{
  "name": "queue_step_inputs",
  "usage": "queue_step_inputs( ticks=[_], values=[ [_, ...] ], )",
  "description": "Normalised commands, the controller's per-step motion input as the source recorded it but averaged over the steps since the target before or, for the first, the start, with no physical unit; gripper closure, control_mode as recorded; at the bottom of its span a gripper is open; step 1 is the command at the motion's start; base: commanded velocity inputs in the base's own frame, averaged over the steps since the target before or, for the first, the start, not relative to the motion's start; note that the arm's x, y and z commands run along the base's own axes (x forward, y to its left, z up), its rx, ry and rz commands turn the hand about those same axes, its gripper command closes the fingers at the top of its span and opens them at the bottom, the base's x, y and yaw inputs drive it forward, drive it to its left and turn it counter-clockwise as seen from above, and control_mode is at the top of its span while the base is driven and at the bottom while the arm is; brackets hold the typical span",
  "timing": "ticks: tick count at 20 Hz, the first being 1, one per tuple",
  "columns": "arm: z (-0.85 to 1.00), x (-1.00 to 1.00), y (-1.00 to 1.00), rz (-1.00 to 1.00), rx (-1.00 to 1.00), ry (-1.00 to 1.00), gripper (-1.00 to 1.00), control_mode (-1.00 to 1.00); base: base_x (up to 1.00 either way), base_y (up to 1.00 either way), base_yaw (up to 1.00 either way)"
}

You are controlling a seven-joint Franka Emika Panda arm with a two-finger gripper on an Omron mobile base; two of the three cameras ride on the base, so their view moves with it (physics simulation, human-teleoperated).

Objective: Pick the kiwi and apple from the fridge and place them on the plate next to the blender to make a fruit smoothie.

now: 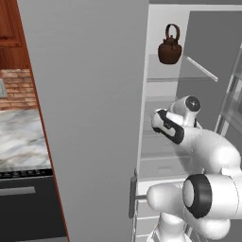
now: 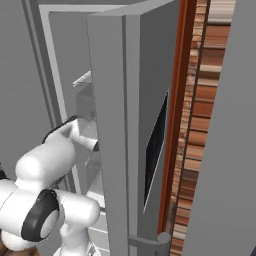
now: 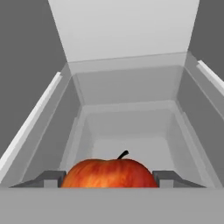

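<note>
The apple [image 3: 109, 173], judged firm, smooth and liable to slip, is held inside the fridge [image 3: 127, 100] at its widest girth by the clenched gripper [image 3: 109, 178]

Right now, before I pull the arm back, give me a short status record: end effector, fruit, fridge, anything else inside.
end effector: inside the fridge, one finger on each side of the apple, closed on it
apple: red, stem up, between the fingers
fridge: door open, arm reaching in
kettle: dark brown, on an upper glass shelf
kiwi: not seen
</note>
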Motion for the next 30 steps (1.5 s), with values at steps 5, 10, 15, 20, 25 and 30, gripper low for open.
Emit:
queue_step_inputs(
  ticks=[5,10,15,20,25,30],
  values=[
    [0.84,-1.0,0.0,-0.04,0.04,0.0,1.0,-1.0,0.0,0.0,0.0],
    [0.6,-1.0,0.0,-0.01,0.03,0.0,1.0,-1.0,0.0,0.0,0.0],
    [0.45,-0.95,0.0,-0.01,0.04,0.02,1.0,-1.0,0.0,0.0,0.0],
    [0.45,-0.73,0.08,-0.05,0.02,0.12,1.0,-1.0,0.0,0.0,0.0],
    [0.17,-0.5,0.2,-0.07,0.0,0.2,1.0,-1.0,0.0,0.0,0.0],
    [0.02,-0.42,0.18,-0.05,0.0,0.16,1.0,1.0,-0.17,0.03,0.0]
  ],
)
